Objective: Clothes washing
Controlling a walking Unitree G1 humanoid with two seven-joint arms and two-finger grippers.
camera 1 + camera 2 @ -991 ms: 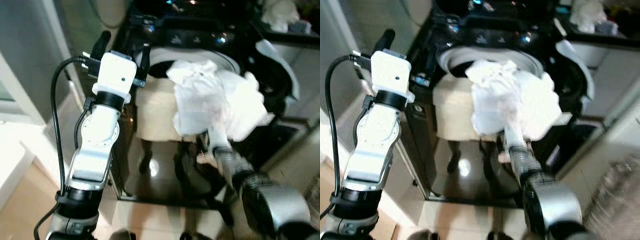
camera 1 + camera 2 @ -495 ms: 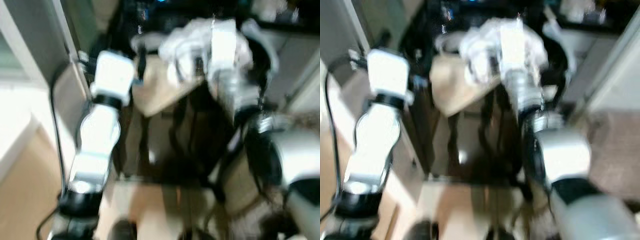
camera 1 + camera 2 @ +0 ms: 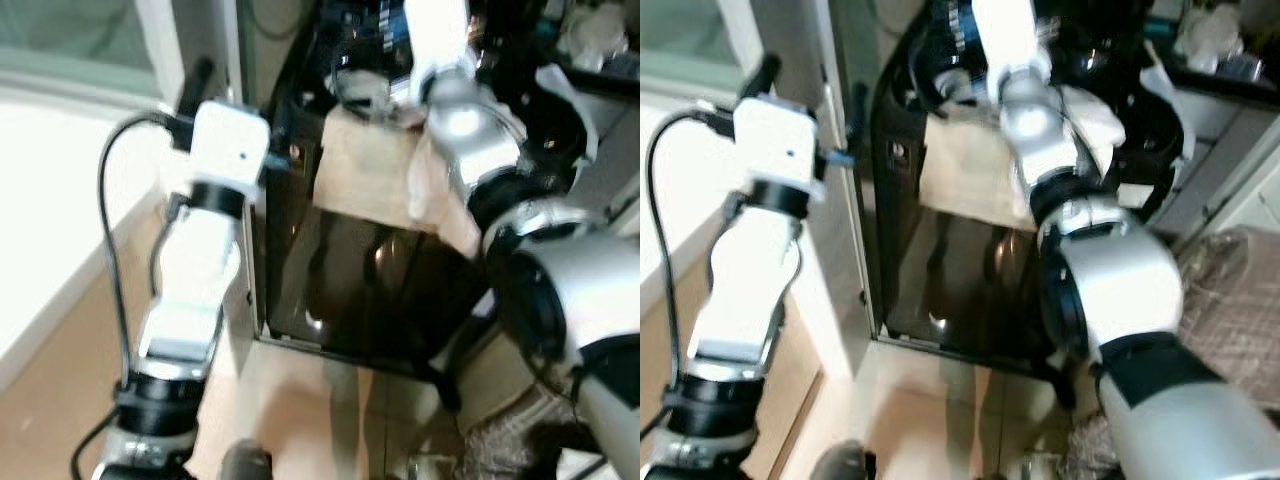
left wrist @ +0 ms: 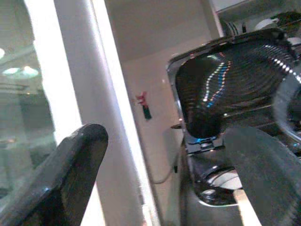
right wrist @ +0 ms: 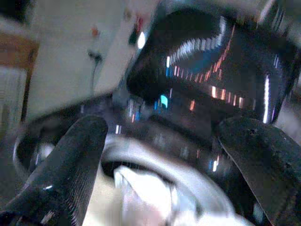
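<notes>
A black top-loading washing machine [image 3: 370, 290] stands before me with its lid [image 4: 230, 89] raised. A beige cloth [image 3: 365, 180] hangs over its front edge. My right arm [image 3: 470, 130] reaches forward over the tub. In the right wrist view my right gripper [image 5: 164, 160] is open, and a white cloth [image 5: 141, 193] lies below and beyond its fingers [image 5: 61, 179] at the tub's rim. My left gripper [image 4: 164, 183] is held up to the left of the machine, open, with nothing between its fingers [image 4: 70, 188].
A white frame [image 3: 190, 40] rises close on the left, with wooden floor [image 3: 60, 380] below it. A white-rimmed round door [image 3: 570, 110] stands right of the washer. A grey woven thing [image 3: 1230, 310] sits low on the right. White items [image 3: 590, 25] lie on a far shelf.
The right arm has swung forward and up over the tub. The white cloth it held in front of the machine now lies at the tub's rim. The camera has shifted too.
</notes>
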